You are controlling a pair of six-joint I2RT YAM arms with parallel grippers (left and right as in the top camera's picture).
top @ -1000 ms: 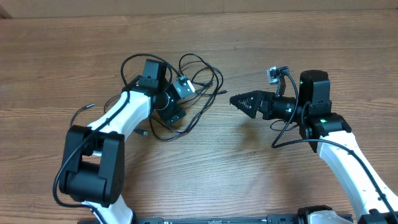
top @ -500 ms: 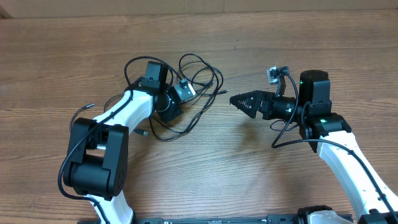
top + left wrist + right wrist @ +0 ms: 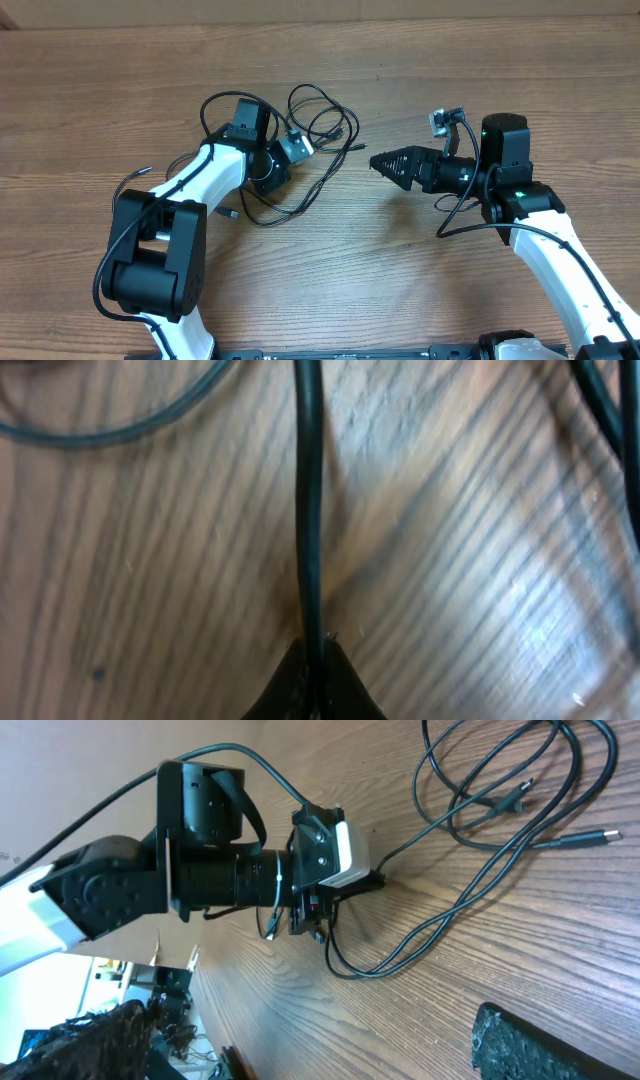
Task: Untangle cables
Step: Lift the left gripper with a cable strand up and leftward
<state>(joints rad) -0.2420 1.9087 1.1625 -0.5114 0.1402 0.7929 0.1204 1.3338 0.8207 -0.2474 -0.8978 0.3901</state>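
Cables [image 3: 322, 135] lie in one loose black tangle on the wooden table [image 3: 120, 80], left of centre, their loops overlapping. The left arm [image 3: 190, 180] reaches into the tangle's near-left part; the right arm [image 3: 545, 235] sits on the other side, clear of it. The left gripper [image 3: 312, 682] is pinched tight on a single strand [image 3: 308, 510], which runs straight away from its fingertips along the wood. The right gripper [image 3: 378, 161] stands wide and empty, pointing at the tangle across a gap — the tangle lies straight ahead of it. Nearest those jaws is a small plug end [image 3: 357, 148], its length aimed roughly at them — but probably the left will draw its own strand away while the right stays still.
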